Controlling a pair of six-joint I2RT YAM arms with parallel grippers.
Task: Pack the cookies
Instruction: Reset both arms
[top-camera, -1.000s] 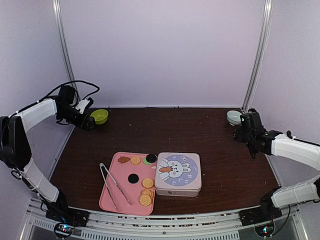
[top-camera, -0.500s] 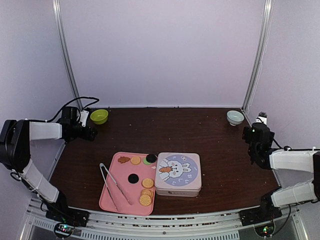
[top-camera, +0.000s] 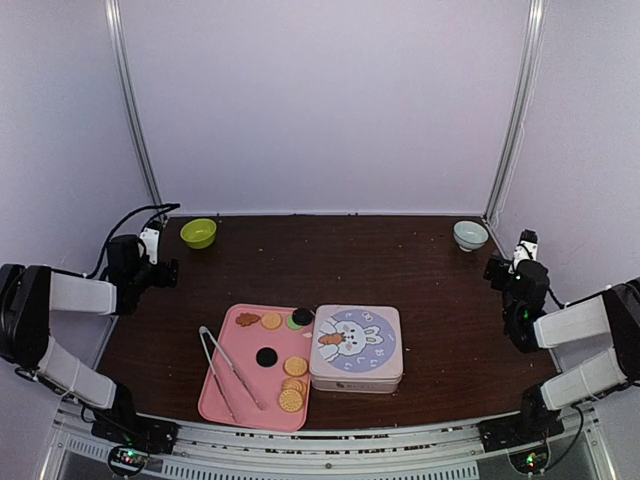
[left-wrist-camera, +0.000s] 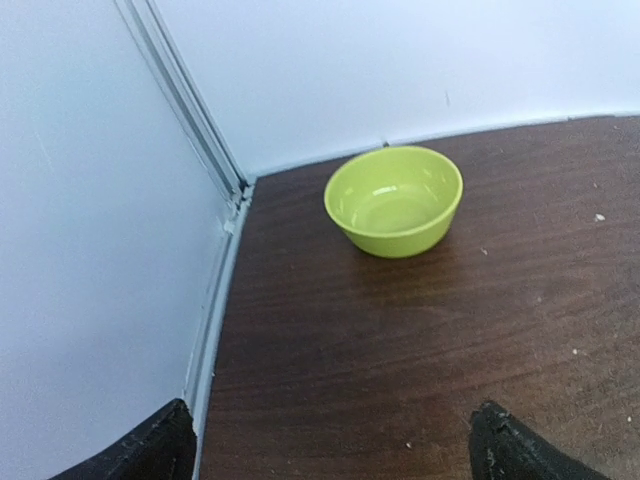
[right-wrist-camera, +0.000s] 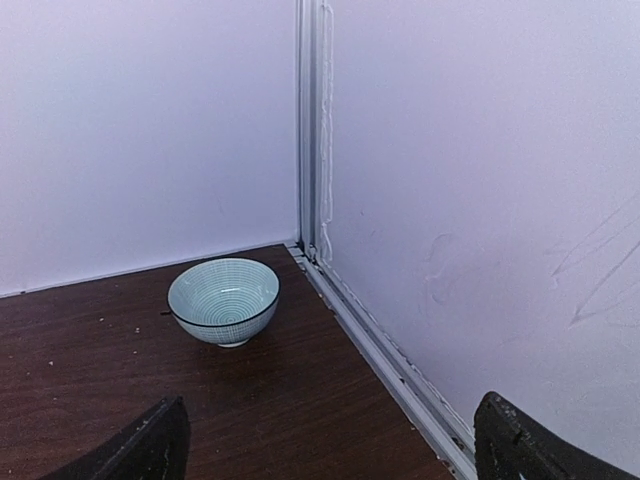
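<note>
The cookies (top-camera: 292, 385) lie on a pink tray (top-camera: 222, 400) at the front middle of the table: golden rounds, a brown flower shape (top-camera: 247, 319) and black rounds (top-camera: 266, 356). My left gripper (top-camera: 163, 270) sits low at the table's left edge, far from the tray. It is open and empty, and its wrist view shows the lime-green bowl beyond the dark fingertips (left-wrist-camera: 150, 452). My right gripper (top-camera: 497, 268) is at the right edge, also open and empty, with its fingertips (right-wrist-camera: 520, 448) wide apart. The cookies appear in neither wrist view.
Metal tongs (top-camera: 229, 369) lie on the tray's left half. A closed tin with a rabbit lid (top-camera: 356, 347) stands against the tray's right side. A lime-green bowl (left-wrist-camera: 394, 200) sits in the back left corner, a pale striped bowl (right-wrist-camera: 223, 300) in the back right corner.
Both arms have drawn back along the table's side edges, away from the two bowls. The grippers have stayed open. The tray, tin and cookies have not moved.
</note>
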